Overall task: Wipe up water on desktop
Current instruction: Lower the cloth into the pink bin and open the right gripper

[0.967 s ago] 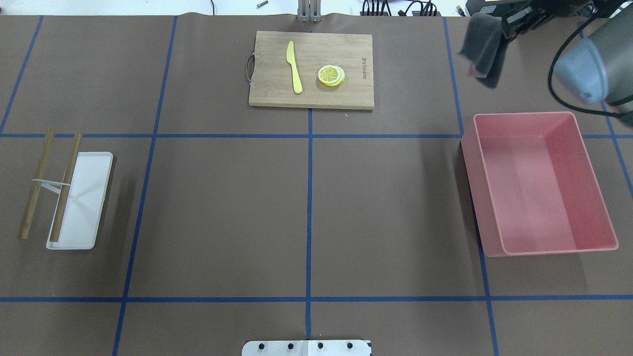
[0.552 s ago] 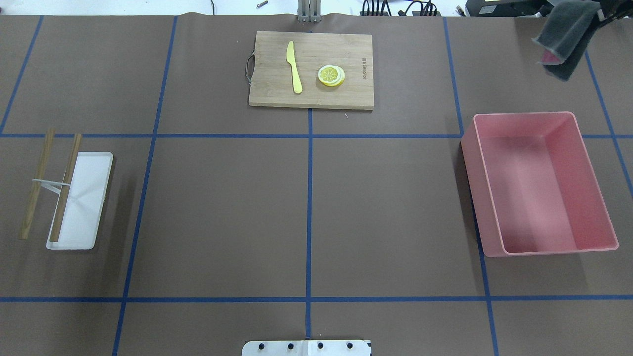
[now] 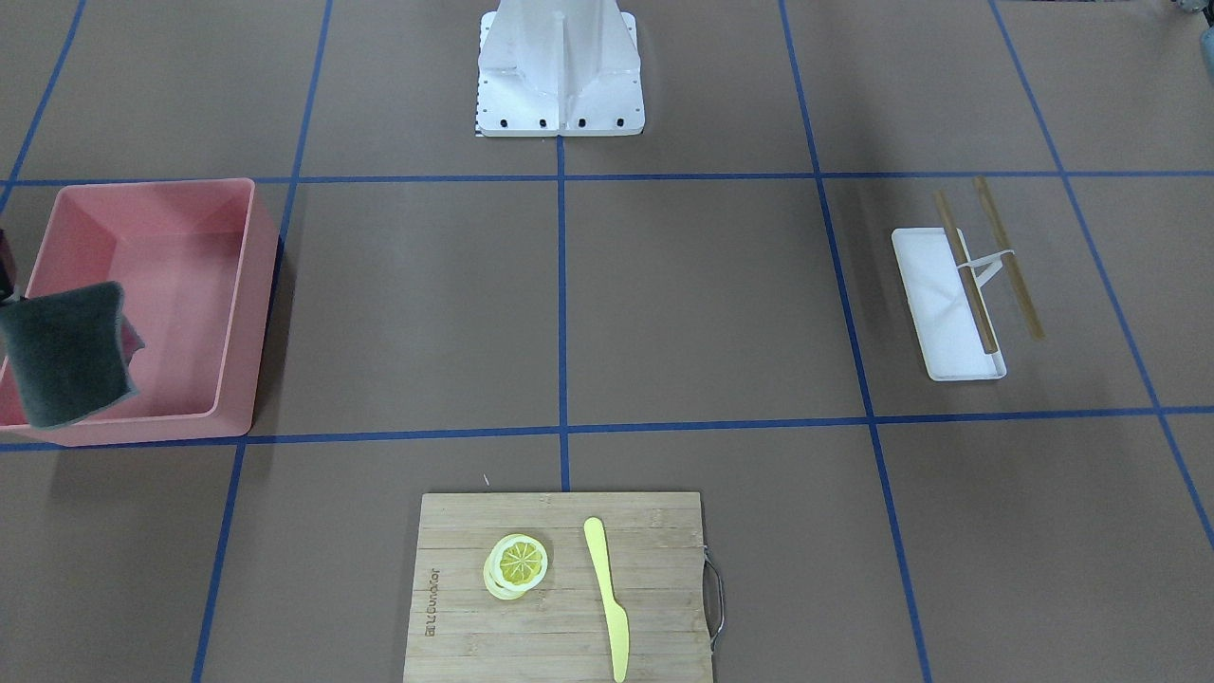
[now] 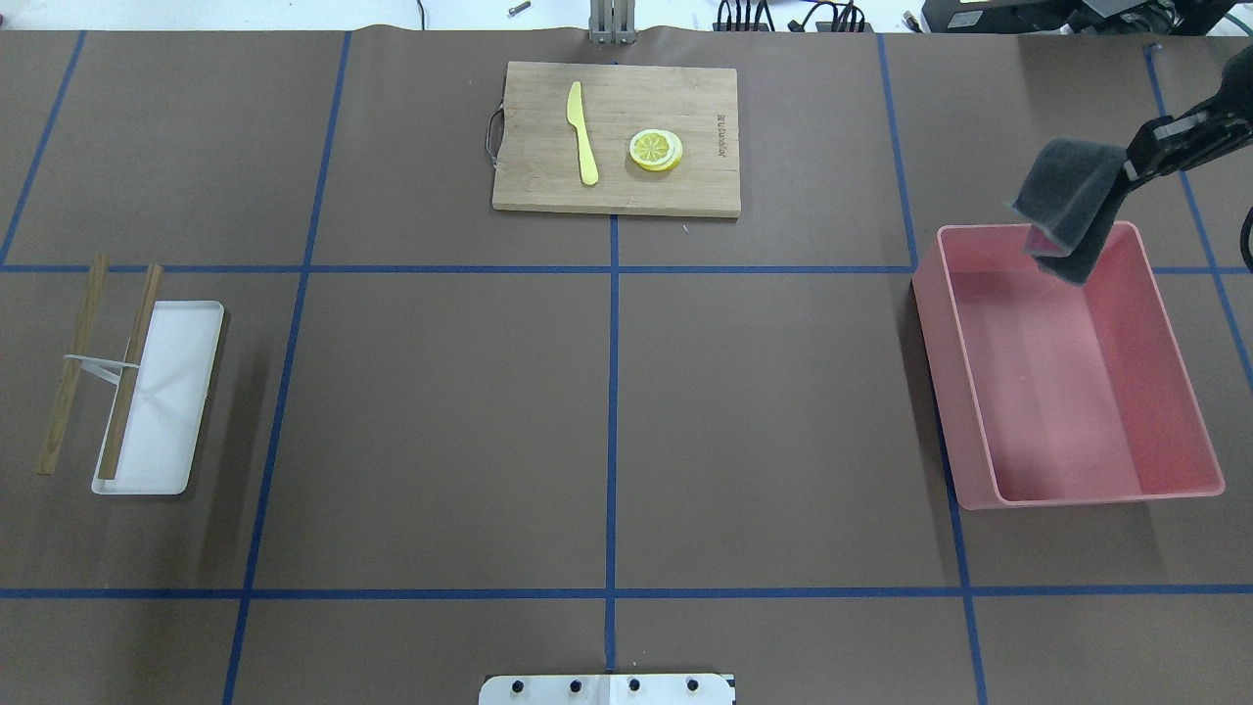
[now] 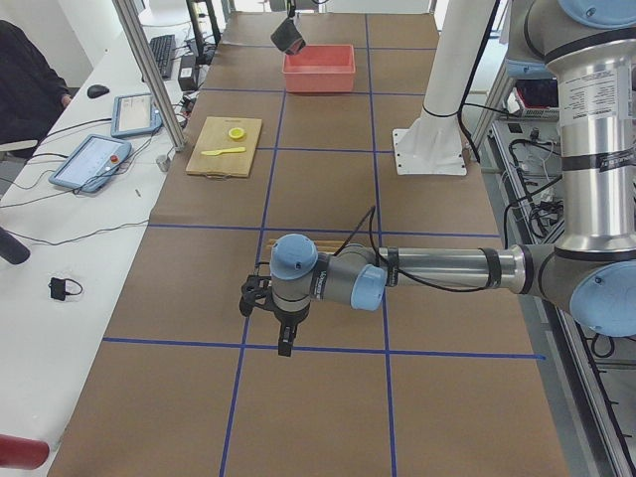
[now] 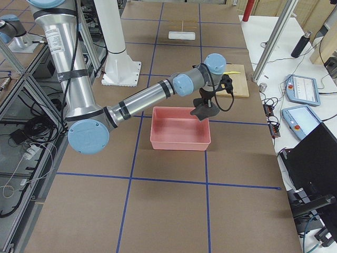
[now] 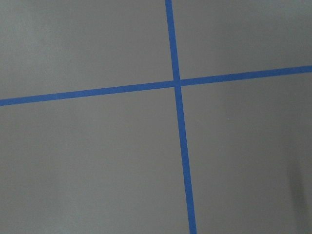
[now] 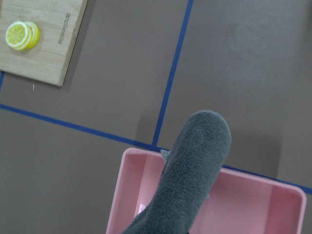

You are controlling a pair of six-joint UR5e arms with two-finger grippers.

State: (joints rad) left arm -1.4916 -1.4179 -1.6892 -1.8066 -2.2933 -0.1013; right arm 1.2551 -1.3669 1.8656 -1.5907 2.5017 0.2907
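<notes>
Overhead exterior: right claw point(image 4: 1128, 176) pinches grey cloth point(image 4: 1067, 206), left claw point(image 5: 283, 338) open or shut cannot be told, cutting board point(image 4: 705, 186) engraving unreadable.

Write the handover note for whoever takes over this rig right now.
Right gripper: shut on the grey cloth, which hangs above the far end of the pink bin.
Left gripper: low over the desktop; whether it is open or shut cannot be told.
Done: no water shows on the desktop in any view.
Left: probably to release the cloth into the bin; it is not yet let go.
</notes>
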